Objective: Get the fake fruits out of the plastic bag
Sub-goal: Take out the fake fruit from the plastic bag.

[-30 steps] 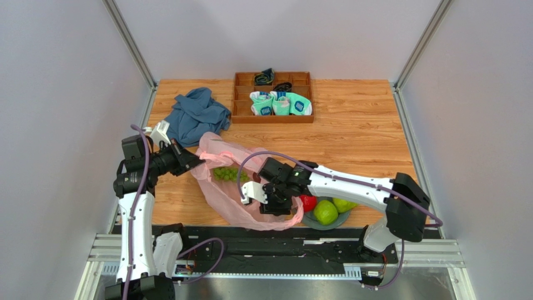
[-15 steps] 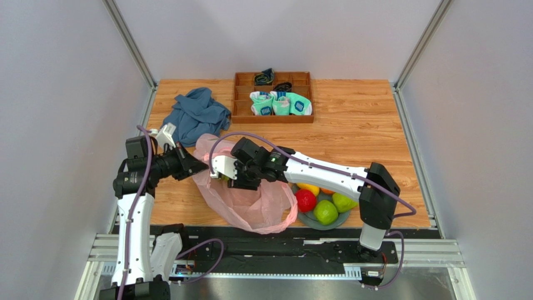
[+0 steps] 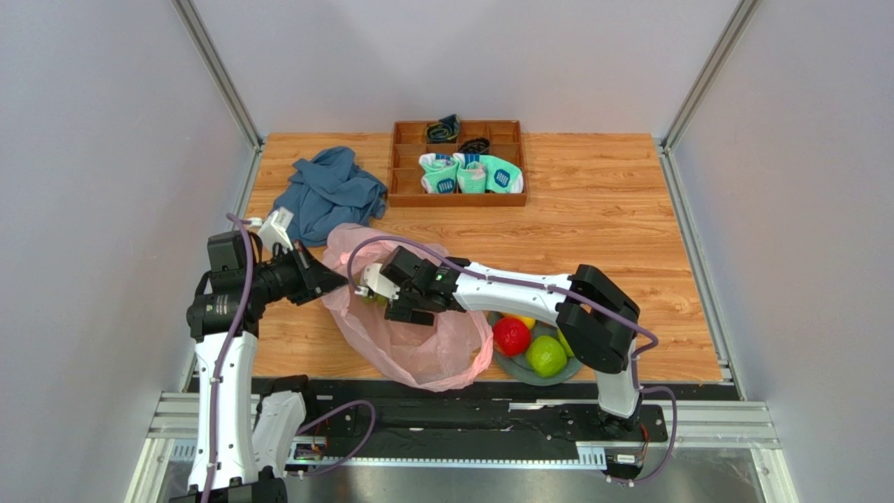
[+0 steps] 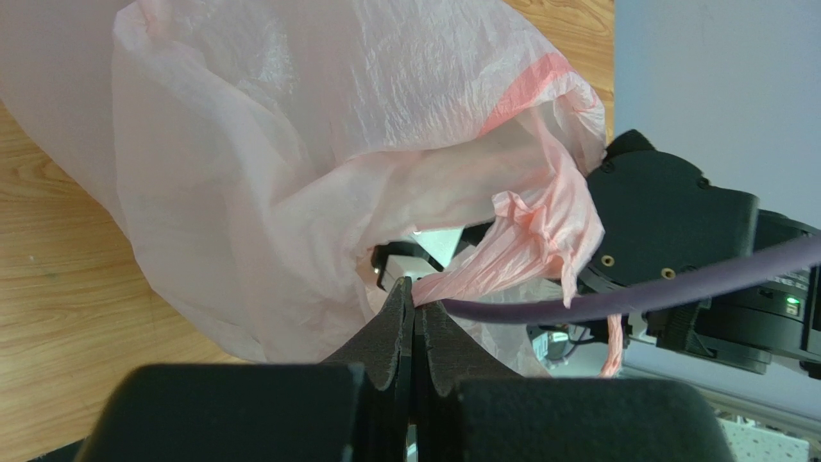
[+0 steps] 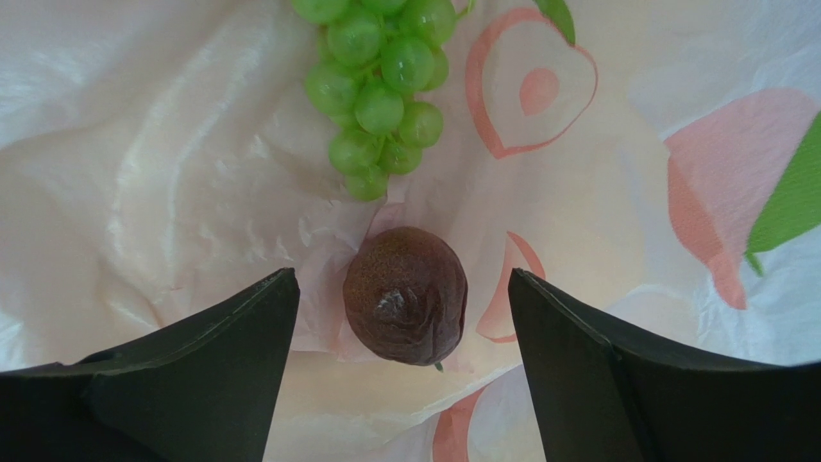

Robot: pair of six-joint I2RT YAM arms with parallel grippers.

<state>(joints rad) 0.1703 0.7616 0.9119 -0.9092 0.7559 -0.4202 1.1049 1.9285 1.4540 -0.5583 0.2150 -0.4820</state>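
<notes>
Grey plate (image 3: 537, 379), just beside the plastic bag's (image 3: 425, 346) near right corner, holds a red apple (image 3: 511, 335) and a green apple (image 3: 546, 355) side by side. A sliver of yellow fruit shows behind them. The right arm's elbow hangs over the plate's right side and hides whatever else lies there.

The bag, pink and translucent, lies crumpled on the wooden table (image 3: 609, 231), its bulk toward the near edge.

At the bag's left side the left gripper (image 4: 412, 306) is pressed fully closed, with a fold of the pink rim pinched between its fingertips. The mouth stands open there (in the left wrist view, the right arm's black body shows through the gap).

Inside the bag the right gripper (image 5: 403, 281) is spread wide and grips nothing. Its two dark fingers (image 5: 202, 385) stand on either side of a dark plum (image 5: 407, 313), which lies on the bag's printed film. Bare film shows between each finger and the fruit. Just past the plum, deeper in the bag, lies a bunch of green grapes (image 5: 381, 87), close to it but apart.

Beyond the bag's far left edge a blue cloth (image 3: 331, 194) lies bunched; whether it touches the bag I cannot tell. Farther from the bag, a wooden tray (image 3: 459, 201) holds teal-and-white socks (image 3: 472, 173) in its front compartment.
</notes>
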